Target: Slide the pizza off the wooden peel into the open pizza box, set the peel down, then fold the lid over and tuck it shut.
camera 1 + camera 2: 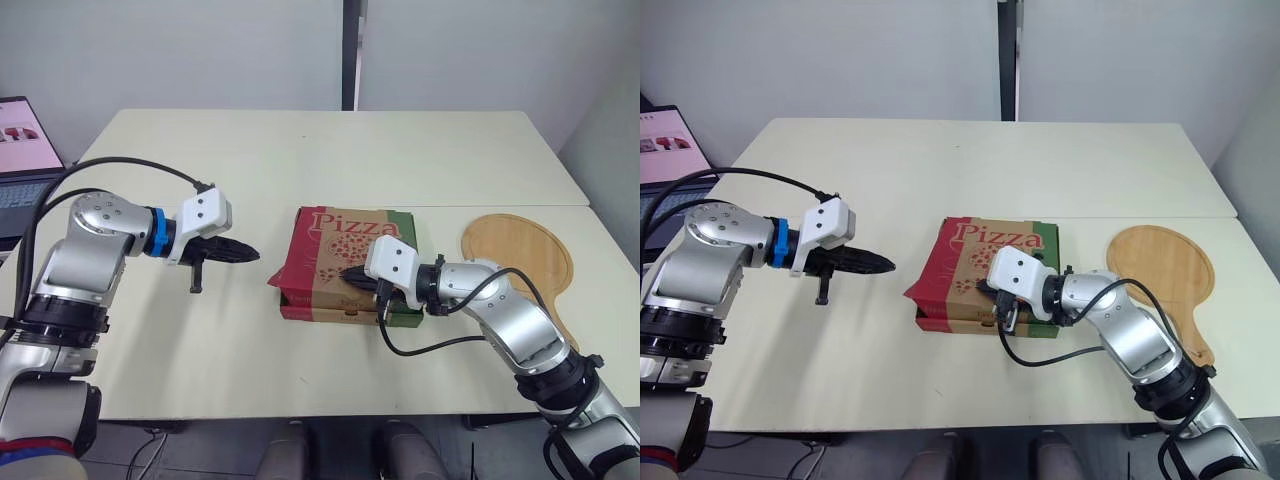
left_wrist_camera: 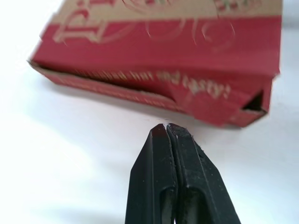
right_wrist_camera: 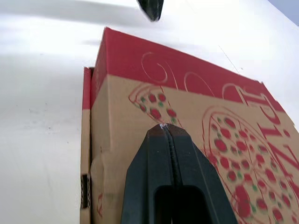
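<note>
The pizza box (image 1: 330, 250) lies in the middle of the table with its printed lid folded down; the red left flap (image 2: 154, 88) gapes a little over the base. My right gripper (image 1: 352, 274) is shut, its tips resting on the lid near the front edge (image 3: 164, 127). My left gripper (image 1: 250, 254) is shut and empty, hovering over the table just left of the box, tips pointed at its left side (image 2: 164, 127). The wooden peel (image 1: 525, 255) lies flat on the table right of the box, bare.
A laptop (image 1: 25, 165) stands open at the table's left edge. A seam between two tabletops (image 1: 500, 205) runs behind the box. Black cables loop from both arms over the table.
</note>
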Robot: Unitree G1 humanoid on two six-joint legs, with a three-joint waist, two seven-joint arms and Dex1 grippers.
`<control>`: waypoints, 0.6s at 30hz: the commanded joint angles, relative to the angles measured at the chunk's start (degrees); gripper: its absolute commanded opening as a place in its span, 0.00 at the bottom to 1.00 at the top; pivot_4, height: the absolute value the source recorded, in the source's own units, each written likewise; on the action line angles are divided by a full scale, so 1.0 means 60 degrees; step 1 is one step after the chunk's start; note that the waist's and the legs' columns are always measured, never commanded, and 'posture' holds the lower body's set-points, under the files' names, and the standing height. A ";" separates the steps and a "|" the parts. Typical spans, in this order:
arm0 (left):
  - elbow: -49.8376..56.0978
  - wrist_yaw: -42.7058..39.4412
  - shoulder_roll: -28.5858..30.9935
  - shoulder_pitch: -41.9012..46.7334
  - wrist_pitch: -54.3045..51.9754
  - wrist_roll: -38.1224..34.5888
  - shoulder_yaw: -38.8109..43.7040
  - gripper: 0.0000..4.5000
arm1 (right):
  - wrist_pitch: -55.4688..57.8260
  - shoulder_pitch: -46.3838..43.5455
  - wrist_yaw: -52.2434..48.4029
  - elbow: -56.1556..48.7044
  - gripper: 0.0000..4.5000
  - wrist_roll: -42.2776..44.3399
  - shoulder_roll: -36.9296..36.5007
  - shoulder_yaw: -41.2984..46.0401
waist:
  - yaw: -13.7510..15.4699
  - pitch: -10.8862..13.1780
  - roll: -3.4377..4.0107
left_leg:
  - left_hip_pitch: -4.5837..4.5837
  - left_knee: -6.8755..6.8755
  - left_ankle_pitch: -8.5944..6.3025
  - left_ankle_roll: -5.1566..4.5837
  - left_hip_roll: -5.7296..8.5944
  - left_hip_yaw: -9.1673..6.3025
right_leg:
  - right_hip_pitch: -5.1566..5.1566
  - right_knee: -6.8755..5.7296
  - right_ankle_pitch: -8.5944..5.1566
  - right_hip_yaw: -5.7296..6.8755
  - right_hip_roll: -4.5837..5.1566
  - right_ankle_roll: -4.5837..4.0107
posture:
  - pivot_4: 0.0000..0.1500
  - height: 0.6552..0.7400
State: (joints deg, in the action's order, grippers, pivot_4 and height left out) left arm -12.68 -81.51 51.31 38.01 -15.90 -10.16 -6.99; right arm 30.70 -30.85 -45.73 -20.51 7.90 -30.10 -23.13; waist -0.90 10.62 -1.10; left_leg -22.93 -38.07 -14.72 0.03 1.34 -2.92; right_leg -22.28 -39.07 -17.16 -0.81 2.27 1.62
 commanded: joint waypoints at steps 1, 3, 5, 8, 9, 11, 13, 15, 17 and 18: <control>0.0622 0.0225 -0.0197 -0.0081 -0.0035 -0.0086 -0.0004 0.00 | -0.0125 -0.0197 -0.0166 -0.0136 0.01 0.0007 0.0060 0.0104 | 0.0000 0.0000 0.0000 | 0.0000 0.0000 0.0000 0.0000 0.0000 0.0000 | 0.0000 0.0000 0.0000 0.0000 0.0000 0.0000 | 1.00 1.00; 0.0681 0.0354 -0.0378 -0.0168 0.0030 0.0018 -0.0115 0.00 | -0.0111 -0.0217 -0.0216 -0.0135 0.01 0.0002 0.0075 0.0118 | -0.0021 0.0000 0.0000 | 0.0001 0.0001 0.0000 0.0000 -0.0002 0.0001 | -0.0002 -0.0003 0.0000 -0.0002 0.0000 0.0000 | 1.00 1.00; 0.0644 0.0464 -0.0569 -0.0180 0.0100 0.0111 -0.0236 0.00 | -0.0090 -0.0225 -0.0243 -0.0146 0.01 0.0010 0.0083 0.0127 | -0.0036 0.0000 0.0000 | 0.0002 0.0003 0.0000 0.0000 -0.0004 0.0000 | -0.0003 -0.0006 0.0000 -0.0002 -0.0001 -0.0001 | 1.00 1.00; 0.0468 0.0532 -0.0731 -0.0145 0.0399 0.0345 -0.0469 0.00 | -0.0076 -0.0223 -0.0267 -0.0152 0.01 0.0013 0.0085 0.0135 | -0.0069 0.0000 0.0000 | 0.0002 0.0002 0.0000 0.0000 -0.0005 0.0001 | -0.0003 -0.0007 0.0000 -0.0001 -0.0002 -0.0001 | 1.00 1.00; 0.0454 0.0545 -0.0832 -0.0149 0.0451 0.0385 -0.0558 0.00 | -0.0058 -0.0220 -0.0273 -0.0161 0.01 0.0022 0.0095 0.0139 | -0.0073 0.0000 0.0000 | 0.0002 0.0003 0.0000 0.0000 -0.0005 0.0001 | -0.0003 -0.0007 0.0000 -0.0001 -0.0002 -0.0001 | 1.00 1.00; 0.0512 0.0533 -0.1003 -0.0170 0.0422 0.0355 -0.0642 0.00 | -0.0036 -0.0215 -0.0285 -0.0183 0.01 0.0022 0.0112 0.0142 | -0.0066 0.0000 0.0000 | 0.0004 0.0003 0.0000 0.0000 -0.0004 0.0000 | -0.0002 -0.0008 0.0000 0.0000 -0.0002 -0.0001 | 1.00 1.00; 0.0719 0.0563 -0.1209 -0.0203 0.0295 0.0271 -0.0674 0.00 | 0.0032 -0.0174 -0.0293 -0.0224 0.01 0.0078 0.0143 0.0186 | -0.0058 0.0000 0.0000 | 0.0002 0.0002 0.0000 0.0000 -0.0004 -0.0001 | -0.0001 -0.0006 0.0000 0.0001 -0.0001 -0.0001 | 1.00 1.00; 0.0807 0.0690 -0.1372 -0.0197 0.0233 0.0233 -0.0636 0.00 | 0.0053 -0.0138 -0.0311 -0.0239 0.01 0.0088 0.0151 0.0201 | -0.0047 0.0000 0.0000 | 0.0001 0.0001 0.0000 0.0000 -0.0002 0.0000 | 0.0000 -0.0006 0.0000 0.0000 -0.0001 -0.0001 | 1.00 1.00; 0.0916 0.0783 -0.1474 -0.0194 0.0078 0.0132 -0.0534 0.00 | 0.0068 -0.0115 -0.0334 -0.0251 0.01 0.0082 0.0155 0.0197 | -0.0040 0.0000 0.0000 | 0.0000 0.0001 0.0000 0.0000 -0.0002 -0.0001 | 0.0000 -0.0006 0.0000 0.0002 -0.0001 -0.0001 | 1.00 1.00; 0.1002 0.0801 -0.1504 -0.0203 -0.0040 0.0054 -0.0480 0.00 | 0.0075 -0.0112 -0.0343 -0.0251 0.01 0.0078 0.0161 0.0187 | -0.0040 0.0000 0.0000 | 0.0001 0.0001 0.0000 0.0000 -0.0002 0.0000 | -0.0001 -0.0006 0.0000 0.0000 -0.0001 -0.0001 | 1.00 1.00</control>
State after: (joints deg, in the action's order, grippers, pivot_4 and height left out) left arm -9.17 -77.23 42.68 36.62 -15.37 -8.25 -10.89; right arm 31.33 -31.14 -47.45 -20.40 7.94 -29.27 -23.11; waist -1.14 10.61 -1.10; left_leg -22.92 -38.06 -14.72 0.03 1.33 -2.92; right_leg -22.28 -39.11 -17.15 -0.80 2.26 1.62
